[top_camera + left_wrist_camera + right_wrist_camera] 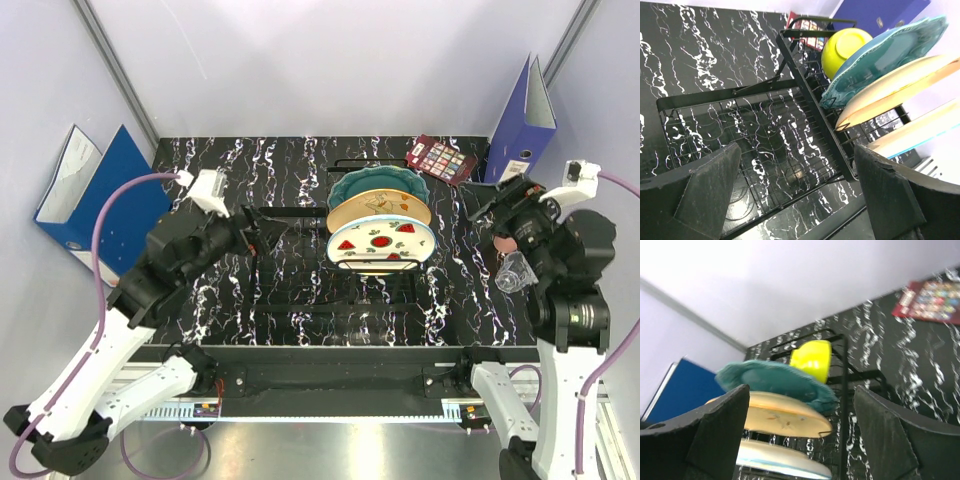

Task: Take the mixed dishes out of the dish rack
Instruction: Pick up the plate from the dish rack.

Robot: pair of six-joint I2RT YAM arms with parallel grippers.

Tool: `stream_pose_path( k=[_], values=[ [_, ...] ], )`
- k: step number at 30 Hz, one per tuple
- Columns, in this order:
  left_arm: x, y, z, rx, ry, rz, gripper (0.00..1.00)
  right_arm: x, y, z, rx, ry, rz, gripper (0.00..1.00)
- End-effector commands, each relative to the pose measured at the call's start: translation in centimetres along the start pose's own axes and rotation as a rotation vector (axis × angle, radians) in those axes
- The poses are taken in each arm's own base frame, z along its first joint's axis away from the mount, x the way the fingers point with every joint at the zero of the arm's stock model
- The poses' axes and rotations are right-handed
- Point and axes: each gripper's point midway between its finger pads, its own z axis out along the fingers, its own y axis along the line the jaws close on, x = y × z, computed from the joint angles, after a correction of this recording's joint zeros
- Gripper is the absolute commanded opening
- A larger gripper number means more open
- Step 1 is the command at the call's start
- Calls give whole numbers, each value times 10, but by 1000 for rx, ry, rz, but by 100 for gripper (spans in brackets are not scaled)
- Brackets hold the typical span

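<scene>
Your left end effector [797, 170] and right end effector [800, 425] both stood open and empty, each facing the dish rack [812, 102] at mid-desk [220, 160]. The three plates [380, 208] stood on edge in its slots, presumably for draining, with the yellow bowl [845, 47] behind them. No writing was legible.

Left jaws stand wide apart above the rack [816, 107] on the marbled bench [690, 55]; in its slots stand a yellow bowl [842, 50], teal plate [885, 55], cream plate [895, 87] and white plate [920, 132]
</scene>
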Motion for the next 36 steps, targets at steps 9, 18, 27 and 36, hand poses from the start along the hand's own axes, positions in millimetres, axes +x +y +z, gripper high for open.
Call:
stream_pose_path(
  k=[9,18,27,36],
  values=[
    [-13,-13,-5,60,-27,42,99,65,37,-54,-398,27,-151,97],
    [-12,-25,-14,168,-89,81,99,100,7,-69,-375,-3,-245,68],
    [-3,-46,-3,303,-45,159,99,105,-2,-58,-360,-2,-274,60],
    [-3,-70,2,453,-65,195,99,86,4,-42,-342,-19,-251,58]
  ],
)
